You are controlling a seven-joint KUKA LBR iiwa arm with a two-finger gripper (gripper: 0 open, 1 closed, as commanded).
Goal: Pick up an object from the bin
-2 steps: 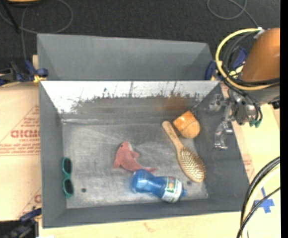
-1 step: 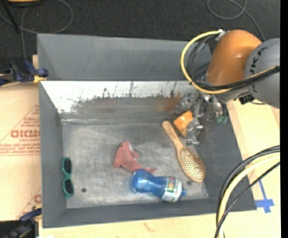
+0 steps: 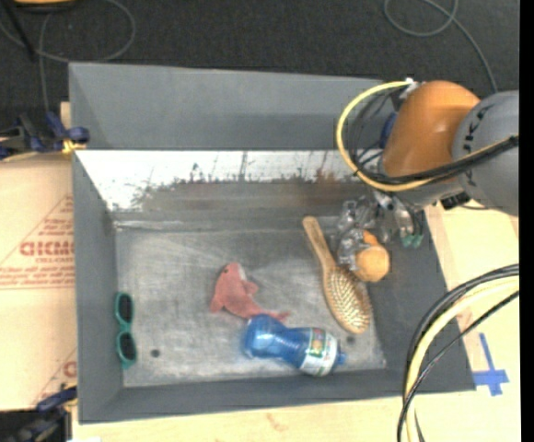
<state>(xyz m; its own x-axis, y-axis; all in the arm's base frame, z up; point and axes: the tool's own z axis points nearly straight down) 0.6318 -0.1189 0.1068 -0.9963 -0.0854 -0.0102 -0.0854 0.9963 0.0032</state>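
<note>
hanging low at the right end of the grey metal bin [image 3: 203, 118], the tool [image 3: 357, 238] sits over the handle of a light wooden oval hairbrush [image 3: 345, 297], beside a small round orange ball [image 3: 373, 264]. whether it is spread or closed, or grips anything, i cannot make out. a crumpled pink rag [image 3: 234, 293], a blue plastic bottle [image 3: 290, 346] and teal sunglasses [image 3: 124, 328] lie further left.

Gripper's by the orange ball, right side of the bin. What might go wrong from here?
The orange ball is round and may roll away from the gripper. It lies right beside the wooden hairbrush, so the brush may get caught or dragged. The bin's right wall is close; a bump seems possible.
</note>
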